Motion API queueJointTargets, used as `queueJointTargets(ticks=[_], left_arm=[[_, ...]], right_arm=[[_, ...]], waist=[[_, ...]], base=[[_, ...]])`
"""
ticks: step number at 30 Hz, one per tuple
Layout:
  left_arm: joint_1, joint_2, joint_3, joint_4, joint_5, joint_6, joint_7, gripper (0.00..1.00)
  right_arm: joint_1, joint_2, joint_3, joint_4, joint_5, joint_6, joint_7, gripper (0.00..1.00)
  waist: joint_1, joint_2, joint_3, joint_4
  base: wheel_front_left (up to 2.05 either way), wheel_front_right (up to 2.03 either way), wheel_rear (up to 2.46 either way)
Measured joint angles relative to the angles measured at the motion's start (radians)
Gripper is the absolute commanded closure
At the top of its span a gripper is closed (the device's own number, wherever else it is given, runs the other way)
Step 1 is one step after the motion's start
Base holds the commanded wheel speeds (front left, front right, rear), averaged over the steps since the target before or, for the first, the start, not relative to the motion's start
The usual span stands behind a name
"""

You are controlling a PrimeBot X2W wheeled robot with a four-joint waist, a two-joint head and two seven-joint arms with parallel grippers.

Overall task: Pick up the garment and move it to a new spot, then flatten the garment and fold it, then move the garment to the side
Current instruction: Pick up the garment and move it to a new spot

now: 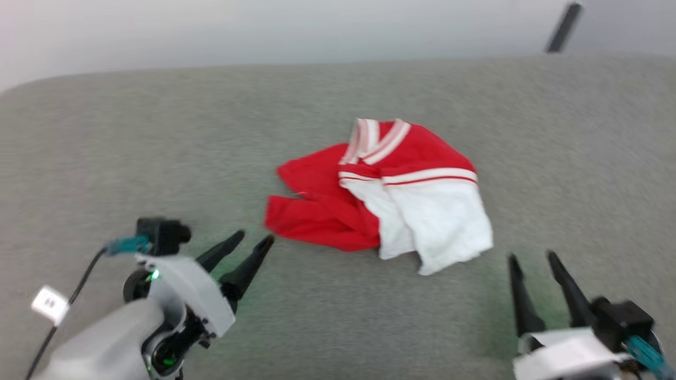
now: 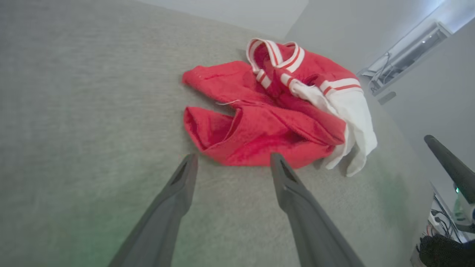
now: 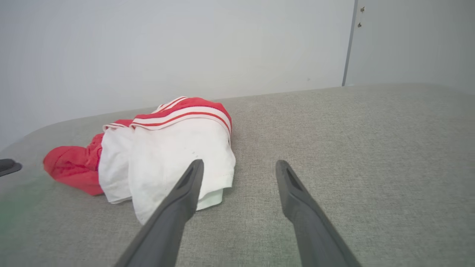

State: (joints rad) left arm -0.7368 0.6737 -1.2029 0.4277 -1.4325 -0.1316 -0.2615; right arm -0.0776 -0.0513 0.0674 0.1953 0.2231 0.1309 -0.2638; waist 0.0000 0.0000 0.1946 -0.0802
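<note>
Ahead of both claws, we see the grey cloth-covered counter [image 1: 158, 132] running out to a pale wall [image 3: 148, 48]. On it, beyond the fingertips and between the two claws, lies the garment [image 1: 380, 195], crumpled in a loose heap. Its red body falls toward the left claw's side and its white sleeves toward the right claw's side. The red-and-white striped trim sits on top at the end farthest from both claws.

We find the left claw [image 1: 255, 236] spread and pinching nothing, its tips just short of the red hem and not touching it. In the left wrist view the red fold [image 2: 259, 148] lies just past the two tips.

The right claw [image 1: 531, 255] is likewise spread and holds nothing. It is near the lower corner of the white sleeve [image 3: 167, 152] and, in the head view, apart from it.

Behind the left claw, a small white tag [image 1: 49, 305] hangs on a black cable [image 1: 79, 285].
</note>
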Motion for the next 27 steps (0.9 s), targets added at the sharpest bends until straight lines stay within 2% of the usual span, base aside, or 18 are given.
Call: queueJointTargets(ticks=[6,9,13,21,27], left_arm=[[0.18,-0.029,0.213,0.034,0.109,0.0,-0.003,0.0],[0.283,-0.043,0.32,0.041,0.186,0.0,-0.003,0.0],[0.402,-0.063,0.47,0.022,0.307,0.025,-0.003,0.0],[0.624,-0.149,0.779,-0.101,0.587,0.077,-0.003,0.0],[0.728,-0.231,0.963,-0.198,0.771,0.072,-0.003,0.0]], right_arm=[[0.096,-0.001,-0.108,-0.018,-0.016,0.0,0.0,0.0],[0.131,-0.002,-0.129,-0.025,-0.017,0.0,0.0,0.0],[0.153,-0.007,-0.144,-0.038,-0.016,0.0,0.009,0.0],[0.17,-0.027,-0.141,-0.052,-0.004,0.0,0.026,0.0],[0.17,-0.038,-0.128,-0.057,0.006,0.0,0.028,0.0]], waist=[[0.0,0.0,-0.047,0.094],[0.0,0.0,-0.073,0.133],[0.0,0.0,-0.114,0.165],[0.0,0.0,-0.178,0.184],[0.0,0.0,-0.2,0.16]], base=[[0.0,0.0,0.0],[0.0,0.0,0.0],[0.0,0.0,0.0],[0.0,0.0,0.0],[0.0,0.0,0.0]])
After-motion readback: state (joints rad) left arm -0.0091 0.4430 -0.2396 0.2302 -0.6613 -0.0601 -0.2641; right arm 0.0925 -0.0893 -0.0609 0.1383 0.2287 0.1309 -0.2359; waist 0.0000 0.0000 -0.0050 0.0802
